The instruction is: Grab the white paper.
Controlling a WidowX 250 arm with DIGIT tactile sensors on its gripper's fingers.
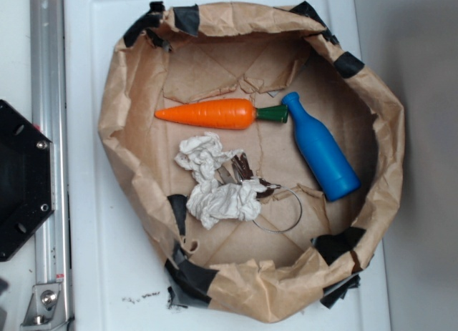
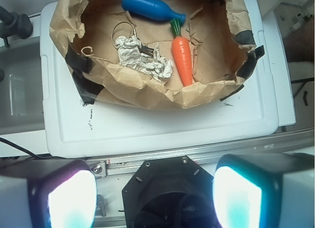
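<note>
Exterior: straight down, pretty close on paper nest (image 1: 250,288). Wrist: lower, back behind black base (image 2: 162,198), looking forward-down. Same nest in both.

Tool (image 2: 155,196) seen only in wrist view: two fingers (image 2: 61,198) at bottom corners, spread wide apart, nothing between them. Pads glow pale teal. Tool held high, well back from worktop (image 2: 147,132), touching nothing.

A WidowX gripper (image 2: 153,196) shows two dark-edged fingers (image 2: 64,198) with glowing white-cyan pads; a black octagonal base plate (image 1: 21,181), studded with screws, sits left.
</note>
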